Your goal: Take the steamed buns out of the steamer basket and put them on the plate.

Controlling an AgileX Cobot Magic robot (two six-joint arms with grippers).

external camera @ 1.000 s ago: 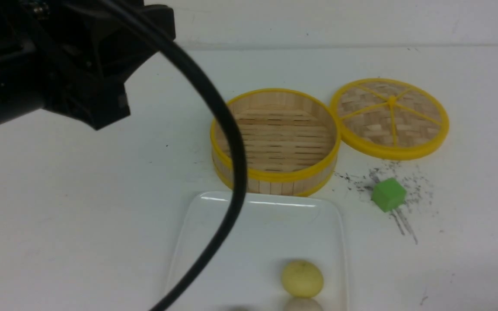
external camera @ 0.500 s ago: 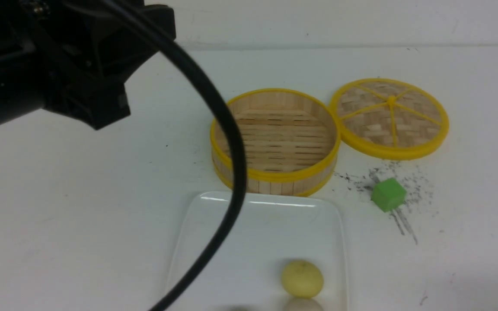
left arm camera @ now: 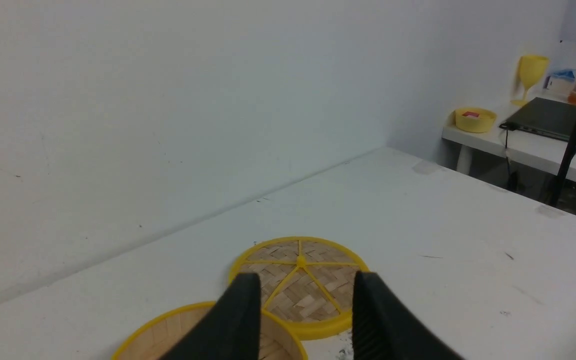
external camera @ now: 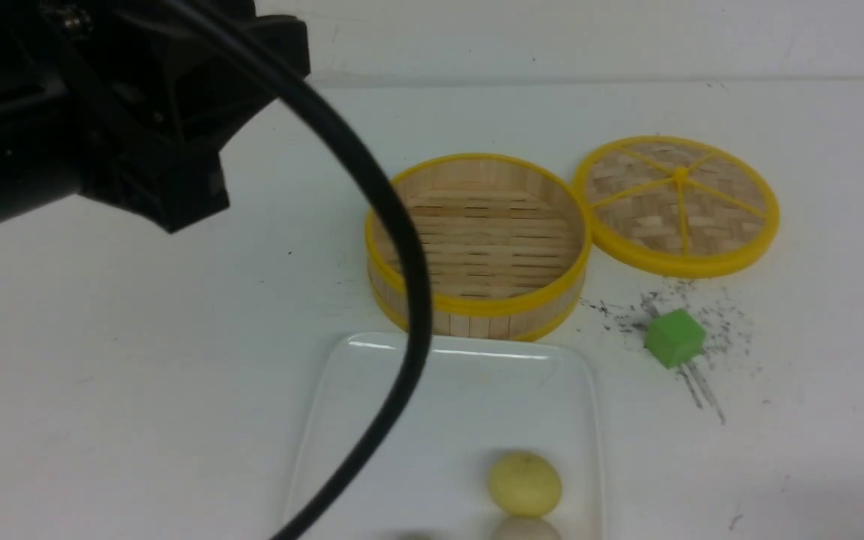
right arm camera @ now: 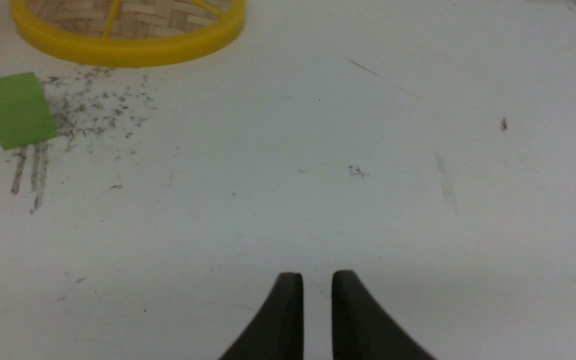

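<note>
The steamer basket (external camera: pixel 477 296) stands empty at mid-table, its slatted floor bare. In front of it lies the white plate (external camera: pixel 454 405). A pale yellow steamed bun (external camera: pixel 524 484) rests on it, and an off-white bun (external camera: pixel 526 529) just shows at the frame's bottom edge. My left arm (external camera: pixel 139 112) hangs high at the far left. My left gripper (left arm camera: pixel 305 282) is open and empty, high to the left of the basket. My right gripper (right arm camera: pixel 317 280) hovers over bare table, its jaws a narrow gap apart with nothing between them.
The woven lid (external camera: pixel 676 202) with yellow spokes lies right of the basket, touching it. A green cube (external camera: pixel 673 337) sits among dark scuff marks in front of the lid. A black cable (external camera: pixel 402 300) crosses in front of the basket and plate. A wall backs the table.
My left arm and its cable have shifted very slightly to the right. The basket, plate, buns, lid and cube have not moved.
</note>
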